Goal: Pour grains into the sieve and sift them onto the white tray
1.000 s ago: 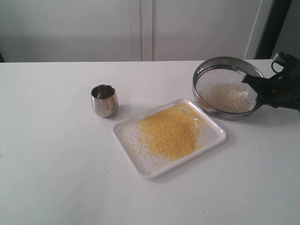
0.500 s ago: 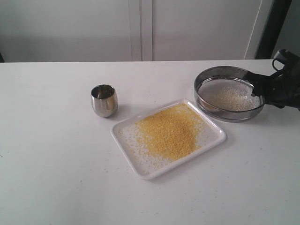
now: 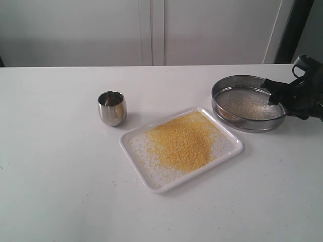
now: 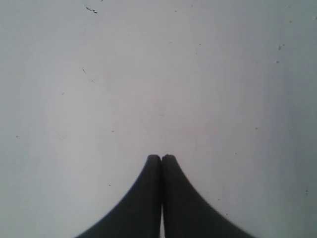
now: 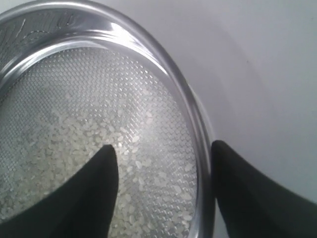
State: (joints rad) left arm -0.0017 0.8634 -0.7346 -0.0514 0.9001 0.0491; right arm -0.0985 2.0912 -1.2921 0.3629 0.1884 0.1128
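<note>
The sieve (image 3: 225,117) rests flat on the table at the right, with pale white kernels (image 3: 248,105) left on its mesh. Yellow grains (image 3: 181,142) lie heaped on the white tray (image 3: 230,146) in the middle. My right gripper (image 3: 275,94) is open at the sieve's right side. In the right wrist view the gripper (image 5: 162,145) straddles the sieve's steel rim (image 5: 166,62), one finger over the mesh and one outside, neither pressing it. My left gripper (image 4: 161,156) is shut on nothing above bare table and is out of the exterior view.
A small shiny steel cup (image 3: 112,108) stands upright left of the tray. The white table (image 3: 60,176) stretches to the left and front. A pale wall and a dark upright post (image 3: 290,30) stand behind.
The right gripper has lowered the tilted sieve until it lies flat on the table, then opened its jaws and let go of the rim. The left gripper has stayed shut.
</note>
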